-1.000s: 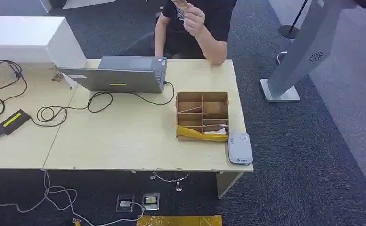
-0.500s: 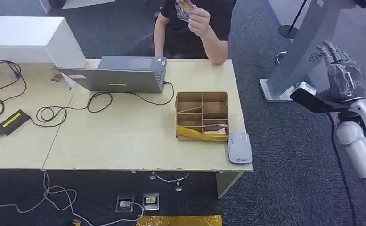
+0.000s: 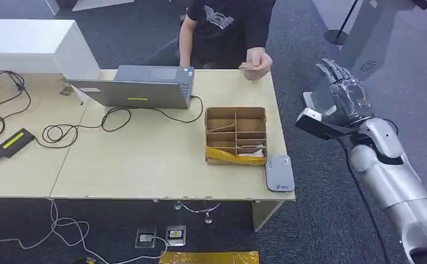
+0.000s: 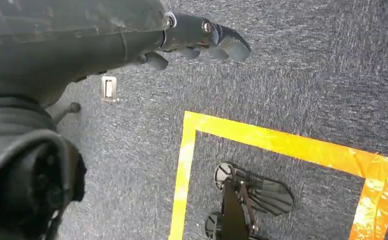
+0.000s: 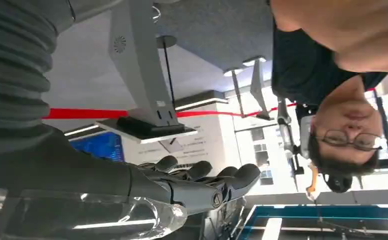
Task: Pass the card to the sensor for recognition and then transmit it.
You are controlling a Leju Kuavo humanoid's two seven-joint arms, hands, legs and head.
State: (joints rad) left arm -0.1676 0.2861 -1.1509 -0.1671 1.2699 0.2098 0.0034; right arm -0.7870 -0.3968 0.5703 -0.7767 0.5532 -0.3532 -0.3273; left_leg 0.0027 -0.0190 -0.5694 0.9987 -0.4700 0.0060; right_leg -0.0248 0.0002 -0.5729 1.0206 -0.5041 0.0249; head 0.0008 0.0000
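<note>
A person sits at the far side of the table [image 3: 145,165]. Their hand [image 3: 256,63] rests at the table's far edge and pinches a small tan card [image 3: 247,67]. The grey card sensor [image 3: 279,172] lies flat on the table's front right corner. My right hand [image 3: 344,94] is raised off the table's right side, level with the cardboard box, with its fingers upright, spread and holding nothing; it shows empty too as my right hand [image 5: 196,186] in the right wrist view. My left hand [image 4: 201,40] hangs over the carpet with nothing in it.
A compartmented cardboard box [image 3: 236,135] stands just behind the sensor. A grey laptop [image 3: 137,86], looping cables [image 3: 62,131] and a power brick [image 3: 16,141] occupy the table's left and back. A slanted grey stand [image 3: 359,55] rises behind my right hand. Yellow tape [image 4: 281,145] marks the floor.
My right arm has come into view and swung left toward the table's right side. The person's hand has dropped with the card from chest height to the table's far edge.
</note>
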